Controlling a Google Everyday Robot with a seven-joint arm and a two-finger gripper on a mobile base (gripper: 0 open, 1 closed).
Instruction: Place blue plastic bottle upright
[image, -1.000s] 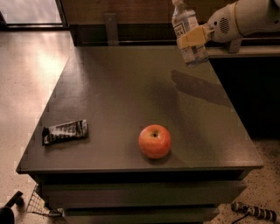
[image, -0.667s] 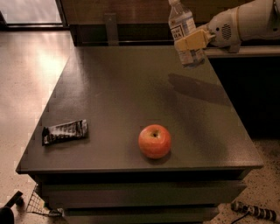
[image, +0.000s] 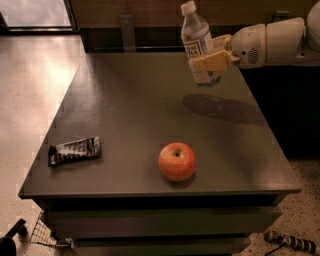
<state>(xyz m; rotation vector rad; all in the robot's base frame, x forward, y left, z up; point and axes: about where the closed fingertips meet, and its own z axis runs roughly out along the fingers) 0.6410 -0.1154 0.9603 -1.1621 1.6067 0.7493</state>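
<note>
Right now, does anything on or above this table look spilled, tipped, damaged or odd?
Nothing stands out. The gripper holds the blue plastic bottle, capped and nearly upright, above the table, far right; the apple and wrapper lie near the front, no spill.

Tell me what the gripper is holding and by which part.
The gripper holds the blue plastic bottle, its fingers clamped on the lower body, cap up, in the air over the far side of the table.

Clear bottle (image: 195, 41) near-upright in raised tool (image: 212, 60)
</note>
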